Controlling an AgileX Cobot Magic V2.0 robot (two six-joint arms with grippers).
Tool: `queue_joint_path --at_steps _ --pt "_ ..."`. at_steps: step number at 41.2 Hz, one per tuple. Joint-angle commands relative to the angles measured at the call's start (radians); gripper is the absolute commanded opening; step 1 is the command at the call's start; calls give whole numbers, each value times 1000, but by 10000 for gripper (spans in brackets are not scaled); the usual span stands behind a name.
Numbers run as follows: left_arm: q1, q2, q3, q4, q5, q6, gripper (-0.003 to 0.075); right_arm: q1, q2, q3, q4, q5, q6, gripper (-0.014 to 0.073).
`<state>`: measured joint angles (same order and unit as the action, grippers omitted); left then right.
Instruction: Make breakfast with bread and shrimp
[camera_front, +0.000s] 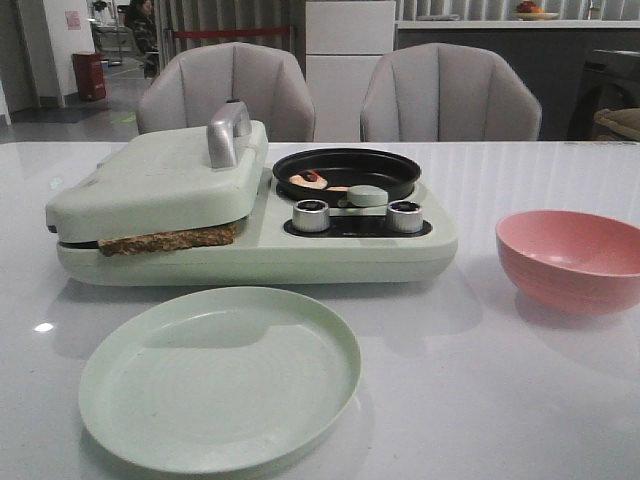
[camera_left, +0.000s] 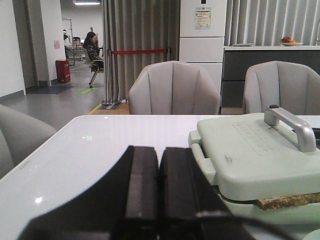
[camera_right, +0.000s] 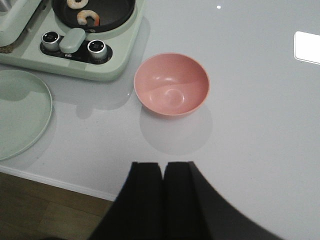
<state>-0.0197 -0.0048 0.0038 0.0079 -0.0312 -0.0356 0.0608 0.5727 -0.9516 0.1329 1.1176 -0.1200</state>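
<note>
No text, brand or number can be read anywhere. The notice on the white cabinet (camera_left: 202, 18) and the embossed lines on the breakfast maker's lid (camera_left: 251, 138) are too blurred.

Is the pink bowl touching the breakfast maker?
Apart. The right wrist view shows bare table between the pink bowl and the breakfast maker.

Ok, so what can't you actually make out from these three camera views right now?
- Bread: only a crust edge shows in the front view; the closed lid hides the rest, so the slice count is unclear.
- Shrimp: the right wrist view's edge cuts the pan; small and low in the front view.
- Pink bowl: cropped in the front view.
- Left tool and right tool: only dark fingers show.
</note>
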Motion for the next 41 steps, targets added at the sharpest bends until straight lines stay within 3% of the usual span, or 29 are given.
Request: queue_joint_path --at_steps 1,25,41 --pt "-10 -24 30 -8 -92 -9 102 0 3 -26 5 -74 -1 -32" --pt "-10 -24 30 -8 -92 -9 102 -22 -48 30 -1 -108 -1 -32" --pt "-10 -24 30 -8 -92 -9 102 -73 -412 581 -146 -729 -1 -32"
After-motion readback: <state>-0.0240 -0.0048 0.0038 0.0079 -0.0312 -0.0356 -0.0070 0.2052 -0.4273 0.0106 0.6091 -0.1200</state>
